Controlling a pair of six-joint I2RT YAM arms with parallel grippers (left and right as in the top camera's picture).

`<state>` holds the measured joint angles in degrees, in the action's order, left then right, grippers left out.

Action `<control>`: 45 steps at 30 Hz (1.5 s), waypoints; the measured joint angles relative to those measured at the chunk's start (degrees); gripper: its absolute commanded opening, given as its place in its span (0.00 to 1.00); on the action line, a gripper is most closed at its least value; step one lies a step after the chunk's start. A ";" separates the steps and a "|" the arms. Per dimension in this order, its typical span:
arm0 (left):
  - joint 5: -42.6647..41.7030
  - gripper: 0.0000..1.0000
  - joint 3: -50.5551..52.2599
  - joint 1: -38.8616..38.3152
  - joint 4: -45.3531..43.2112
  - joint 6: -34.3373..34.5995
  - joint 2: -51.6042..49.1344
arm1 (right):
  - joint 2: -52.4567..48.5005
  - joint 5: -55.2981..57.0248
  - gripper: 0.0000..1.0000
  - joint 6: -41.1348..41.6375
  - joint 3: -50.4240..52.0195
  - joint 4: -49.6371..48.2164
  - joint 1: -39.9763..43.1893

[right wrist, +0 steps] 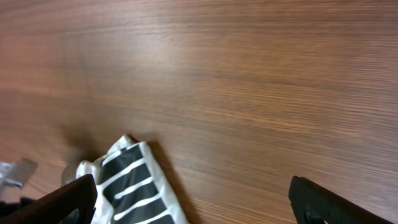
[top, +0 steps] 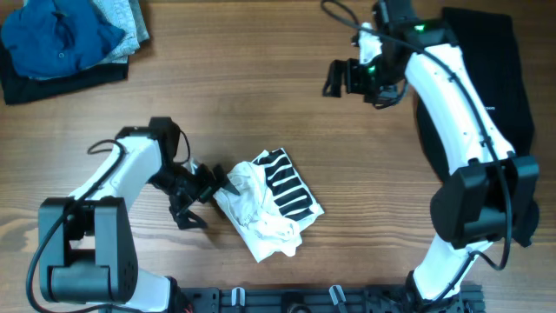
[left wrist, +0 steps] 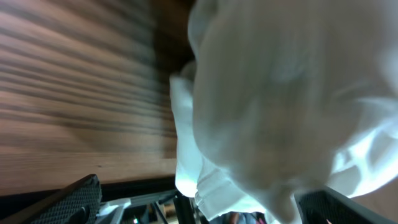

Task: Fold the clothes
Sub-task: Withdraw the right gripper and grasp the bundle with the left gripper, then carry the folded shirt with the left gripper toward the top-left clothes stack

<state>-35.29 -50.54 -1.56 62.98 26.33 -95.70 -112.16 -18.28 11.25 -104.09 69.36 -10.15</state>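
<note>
1. The left wrist view is coming through badly blurred. The white T-shirt point(left wrist: 280, 93) is filling most of it, and no fold, sleeve or collar can be made out there.
2. From overhead, the white T-shirt point(top: 265, 202) is lying in a crumpled bundle on the table point(top: 261, 104), near the front middle, with its striped part facing up on the right. How its layers are lying cannot be told.
3. The right wrist view is catching only a striped corner of the shirt point(right wrist: 134, 183), cut off by the bottom edge.
4. The black garment point(top: 486, 69) is lying partly hidden under the right arm. The blue and grey garments point(top: 61, 39) are running off the far left corner.
5. The left arm is bending at the elbow, with the left gripper point(top: 213, 198) sitting low at the shirt's left edge. Its jaws are standing wide apart point(left wrist: 202, 205), with cloth bulging between them but not pinched.
6. The right arm is stretching towards the far side. The right gripper point(top: 340, 78) is hanging over bare wood, well apart from the shirt, jaws spread wide point(right wrist: 196, 202) and gripping nothing.
</note>
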 measured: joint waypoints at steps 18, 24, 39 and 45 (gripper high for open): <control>-2.95 1.00 2.67 -10.45 -10.97 -3.08 0.00 | 0.00 0.17 1.00 -1.07 0.00 -0.46 1.20; -0.50 0.98 2.71 -16.61 -12.39 1.09 0.02 | 0.00 0.17 1.00 -1.07 0.00 -1.09 1.20; 4.66 0.05 2.84 -13.60 -28.33 6.25 -0.50 | 0.00 0.17 1.00 -1.07 0.00 -1.14 1.20; 7.28 0.09 2.95 -1.99 -42.40 6.54 -1.05 | 0.00 0.17 1.00 -1.07 0.00 -1.22 1.20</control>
<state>-28.01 -47.59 -3.55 20.58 32.86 -96.75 -112.16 -18.11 10.17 -104.09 68.14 -8.95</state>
